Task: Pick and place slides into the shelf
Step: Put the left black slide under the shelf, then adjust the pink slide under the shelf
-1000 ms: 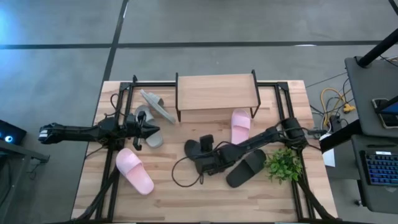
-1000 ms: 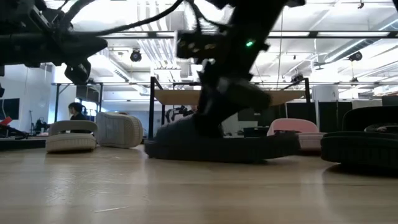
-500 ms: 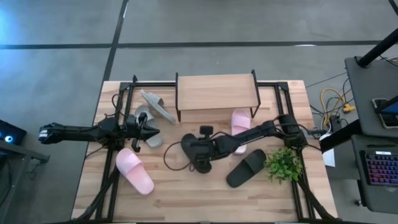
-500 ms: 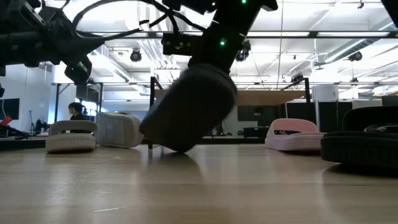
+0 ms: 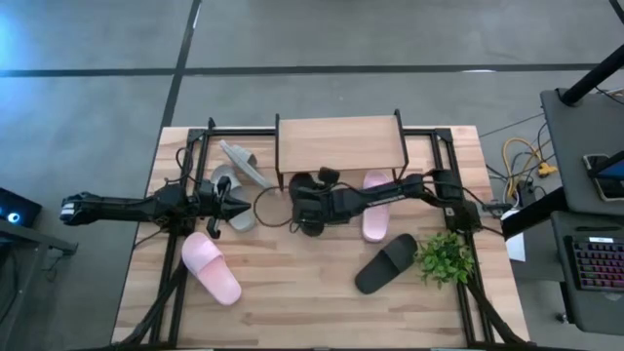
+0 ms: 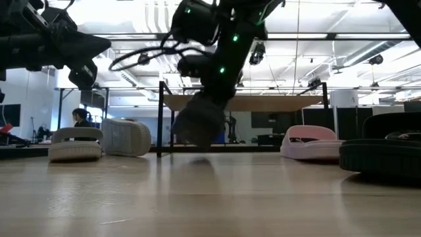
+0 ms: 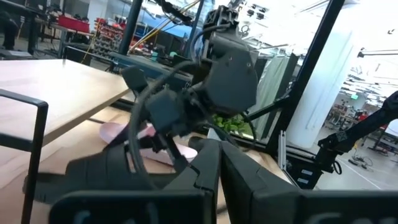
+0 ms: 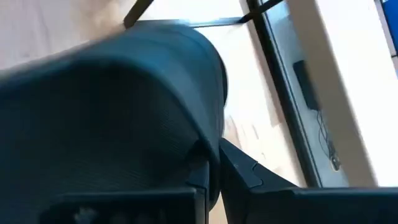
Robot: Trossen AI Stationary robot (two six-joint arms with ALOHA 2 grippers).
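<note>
1. Gripping a black slide [image 5: 304,207], the right gripper [image 5: 314,202] sits clamped on it just in front of the shelf [image 5: 339,143], at the shelf's 7 o'clock corner seen from above.
2. From table height, that slide [image 6: 198,122] hangs clear of the table [image 6: 210,197], right under the gripper and before the shelf's black legs.
3. Off at 9 o'clock from it, the left gripper [image 5: 234,204] is fully closed with nothing in it, hovering over a light grey slide [image 5: 234,216].
4. A second grey slide [image 5: 246,165] leans by the shelf's left legs.
5. One pink slide [image 5: 375,208] lies at 3 o'clock from the held slide, under the right arm; another pink slide [image 5: 212,267] lies near the table's 8 o'clock.
6. The other black slide [image 5: 386,263] rests at 5 o'clock, beside a small green plant [image 5: 446,259].
</note>
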